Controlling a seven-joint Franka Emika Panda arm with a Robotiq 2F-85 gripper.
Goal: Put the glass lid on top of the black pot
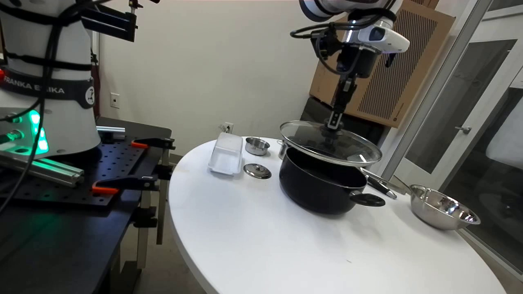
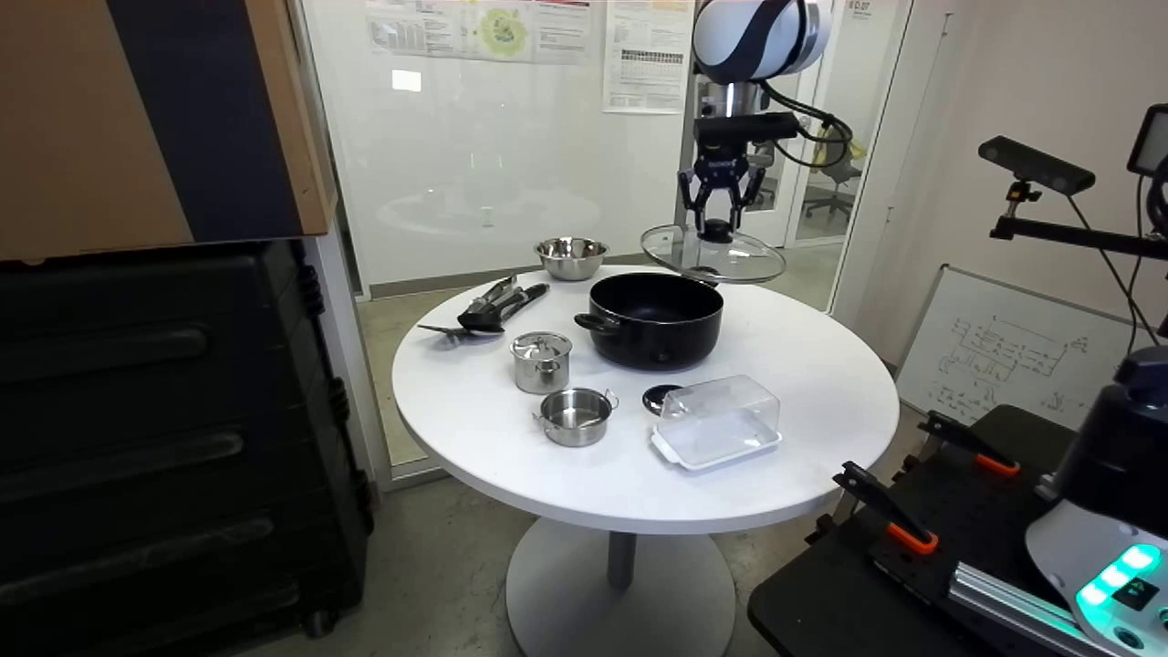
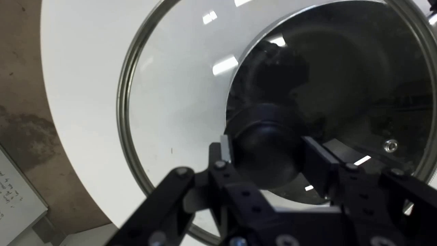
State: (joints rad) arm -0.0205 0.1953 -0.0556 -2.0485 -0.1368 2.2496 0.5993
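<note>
the glass lid (image 2: 714, 256), off-centre above the black pot (image 2: 652, 343), hangs by its knob (image 3: 267, 153) from jaws closed to the knob's width — lowered unaligned, it would likely land half over the side and slip off.

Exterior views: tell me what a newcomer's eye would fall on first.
Likely the glass lid, its black knob between the fingers, held off-centre above the black pot. Next, perhaps, the green lights glowing on the robot's base, beside the round white table. The shiny steel bowl near that table's edge may follow.
</note>
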